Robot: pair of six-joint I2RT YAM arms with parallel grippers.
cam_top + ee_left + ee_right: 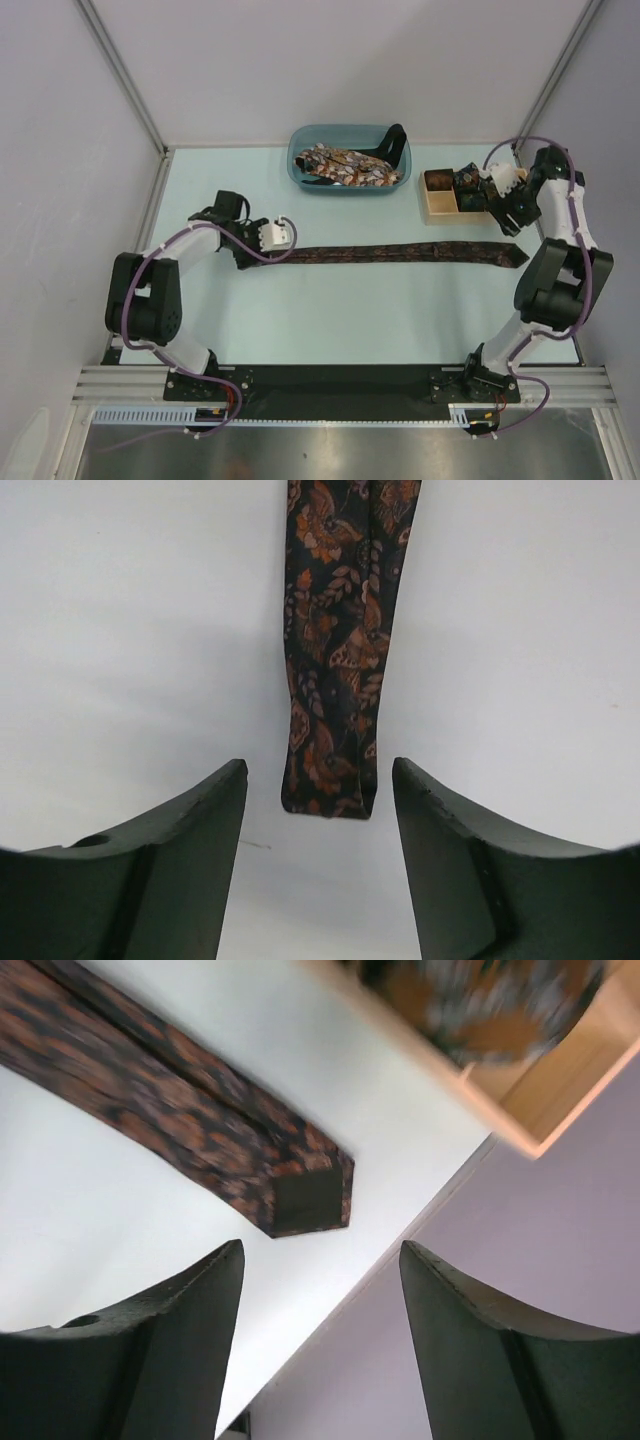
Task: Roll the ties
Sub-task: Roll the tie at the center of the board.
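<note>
Brown patterned tie (pixel 400 253) flat, stretched left-right across tabletop (pixel 350 310) | left gripper (pixel 320 770) part open, holding nothing, narrow tie end between its fingers | right gripper (pixel 320 1250) part open, holding nothing, over wide end beside wooden box (pixel 437 207) | more ties (pixel 350 168) heaped in blue bin (pixel 340 129)

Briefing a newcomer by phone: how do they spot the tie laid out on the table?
On the pale table, look in front of the blue tub and wooden box. A dark brown tie runs across the middle, starting at the left claw. Unlike the heaped ties in the tub or the coils in the box, it lies flat, full length.
</note>
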